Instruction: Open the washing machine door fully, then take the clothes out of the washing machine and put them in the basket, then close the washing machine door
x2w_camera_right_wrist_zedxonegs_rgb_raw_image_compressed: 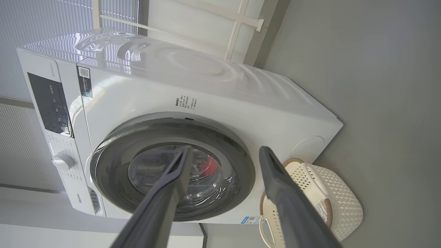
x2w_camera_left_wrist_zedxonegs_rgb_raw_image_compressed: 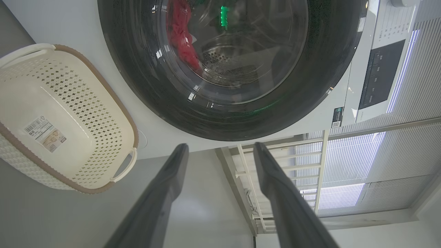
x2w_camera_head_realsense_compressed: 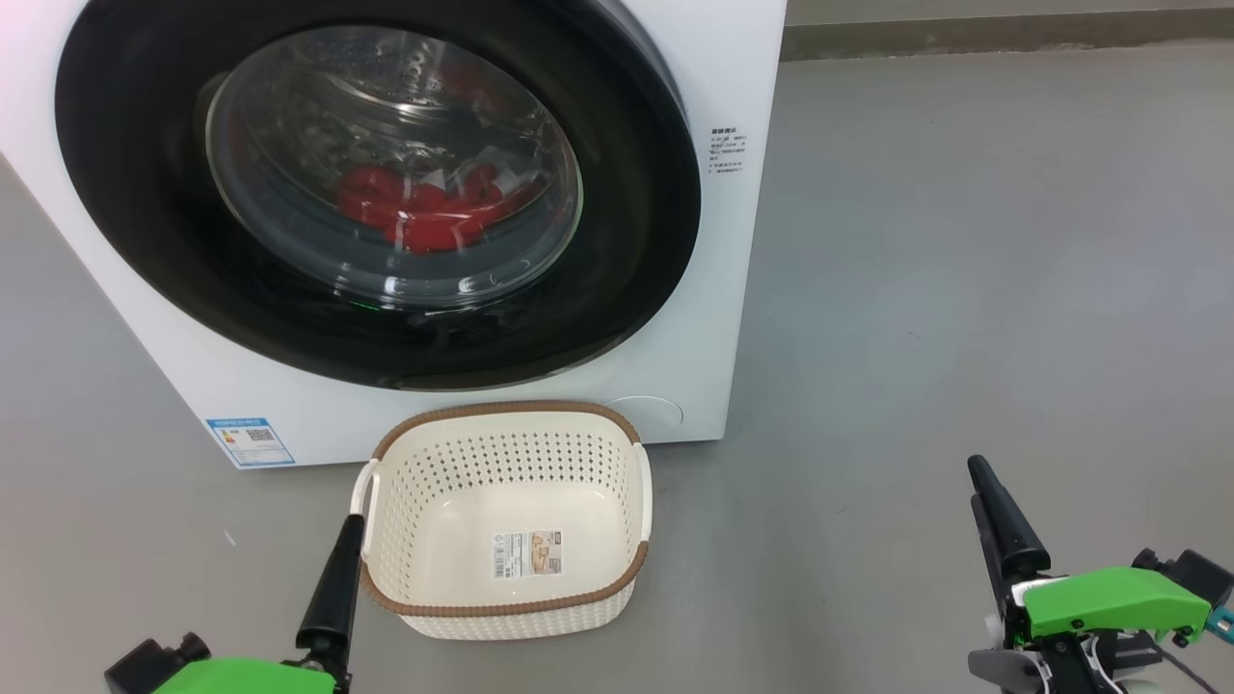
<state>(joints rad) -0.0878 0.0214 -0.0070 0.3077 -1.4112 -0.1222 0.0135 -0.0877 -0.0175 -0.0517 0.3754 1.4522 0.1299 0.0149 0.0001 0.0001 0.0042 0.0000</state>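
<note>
- Standing on the grey floor (x2w_camera_head_realsense_compressed: 964,289), the white washing machine (x2w_camera_head_realsense_compressed: 742,289) faces the robot.
- The washing machine door (x2w_camera_head_realsense_compressed: 145,212) is closed, and its black ring lies flat against the front.
- The basket (x2w_camera_head_realsense_compressed: 501,412) sits on the floor just before the machine, below the door.
- The clothes (x2w_camera_head_realsense_compressed: 424,207), red, lie inside the drum behind the glass window.
- The left claw (x2w_camera_left_wrist_zedxonegs_rgb_raw_image_compressed: 220,146) is open with free fingers, low beside the basket.
- The right claw (x2w_camera_right_wrist_zedxonegs_rgb_raw_image_compressed: 226,148) is open too, well apart from the basket.

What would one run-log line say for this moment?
door: shut | clothes: inside washing machine | basket: empty | left tool: open | right tool: open
</note>
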